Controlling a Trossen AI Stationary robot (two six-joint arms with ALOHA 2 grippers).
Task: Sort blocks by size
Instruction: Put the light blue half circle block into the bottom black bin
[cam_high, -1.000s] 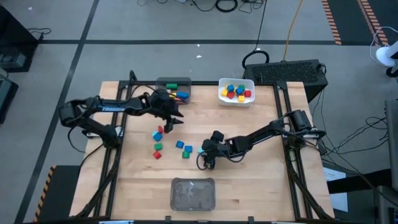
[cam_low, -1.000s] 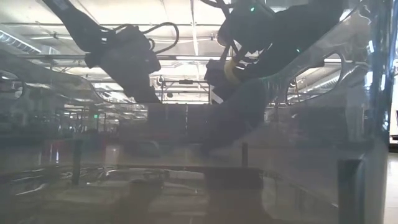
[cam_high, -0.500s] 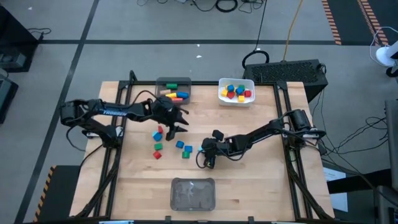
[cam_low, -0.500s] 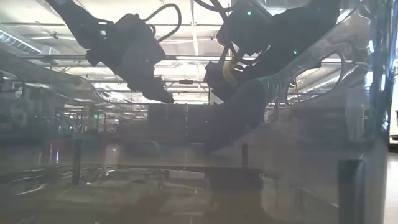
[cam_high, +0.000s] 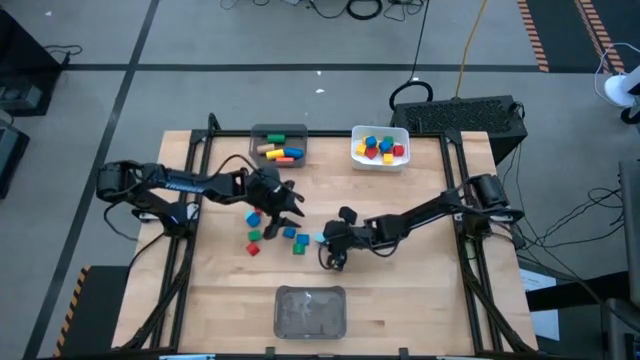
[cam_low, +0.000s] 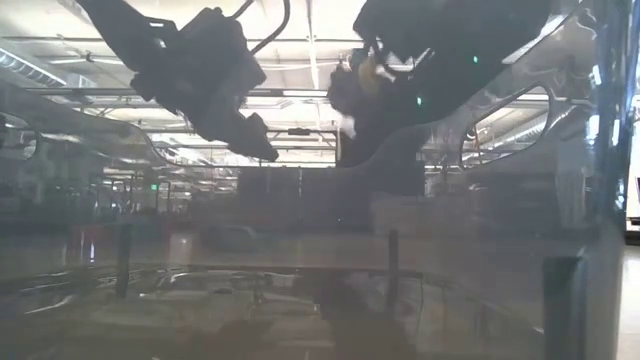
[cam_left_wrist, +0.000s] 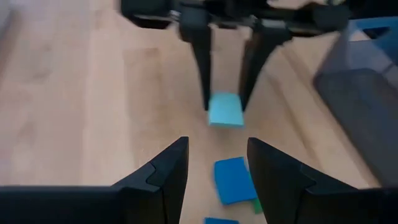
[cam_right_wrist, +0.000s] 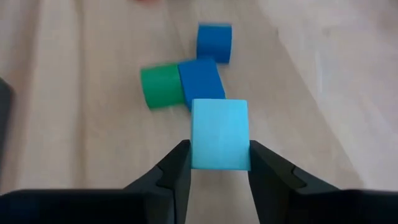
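The right claw (cam_right_wrist: 219, 163) pinches a light blue cube (cam_right_wrist: 219, 134), one finger pressed on each side of it, above the worktop (cam_high: 400, 290). Just beyond that cube lie a dark blue block (cam_right_wrist: 200, 79) touching a green block (cam_right_wrist: 161, 86), with another blue block (cam_right_wrist: 214, 42) a little past them. In the high view the right claw (cam_high: 328, 243) sits just right of the loose cluster of blocks (cam_high: 270, 228) at mid-worktop.

The left claw (cam_left_wrist: 214, 163) hangs over the same cluster with its fingers spread and nothing between them; a blue block (cam_left_wrist: 232, 180) lies under it, and the held cube (cam_left_wrist: 225, 110) shows farther on between the other arm's fingers. In the high view the left claw (cam_high: 285, 205) is over the cluster's upper right edge.

Behind the cluster, a grey bin (cam_high: 279, 146) holds bars and a white bin (cam_high: 380, 147) holds cubes.

A second ago the right claw stood wide open around the cube; it has since closed and lifted it. The left claw was then at the grey bin and has swung down to the cluster.
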